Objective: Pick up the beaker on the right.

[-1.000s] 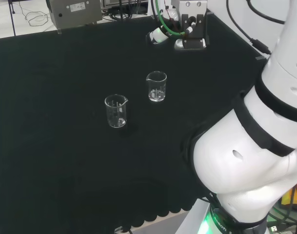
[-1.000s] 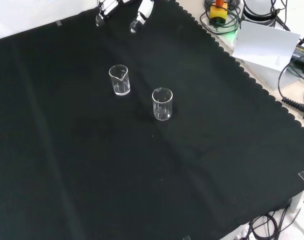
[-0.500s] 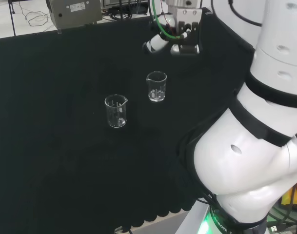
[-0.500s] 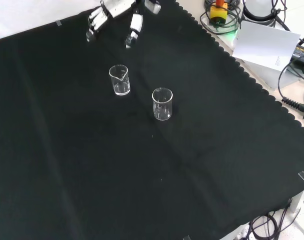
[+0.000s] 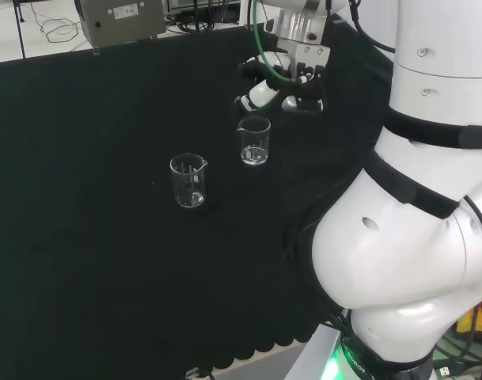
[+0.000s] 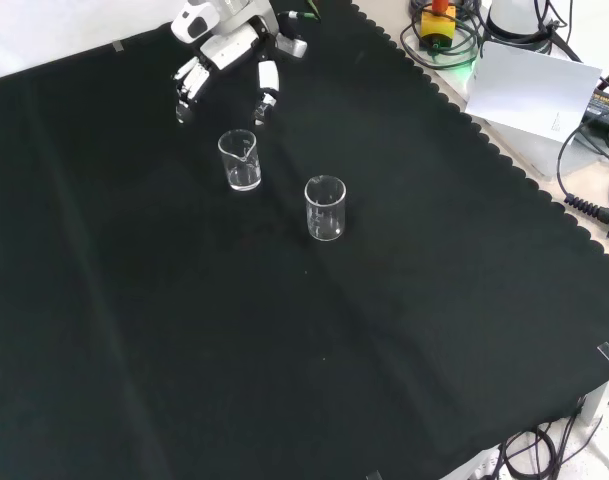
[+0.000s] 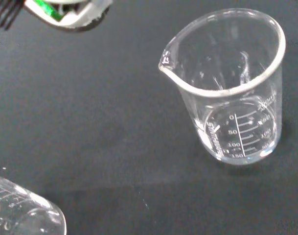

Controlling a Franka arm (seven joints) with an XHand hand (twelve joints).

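Two clear, empty glass beakers stand upright on the black cloth. In the head view the right beaker (image 5: 254,140) is just below and left of the hand (image 5: 266,89), and the left beaker (image 5: 188,180) stands apart. In the front view the hand (image 6: 229,45) hangs over the cloth, its fingers (image 6: 187,90) spread and fairly straight, with the tips just beyond the near beaker (image 6: 239,160). The hand is open, holds nothing and does not touch the glass. The other beaker (image 6: 325,208) stands farther forward. The wrist view has the near beaker (image 7: 232,83) close, and the second beaker's lower part.
The arm's white links (image 5: 415,198) stand at the head view's right. A grey box (image 5: 122,17) sits past the cloth's far edge. In the front view, a white sheet (image 6: 539,90) and cables (image 6: 594,170) lie off the cloth's scalloped edge.
The hand has come down and moved in from the cloth's far edge toward the right beaker. Both beakers have stayed in place.
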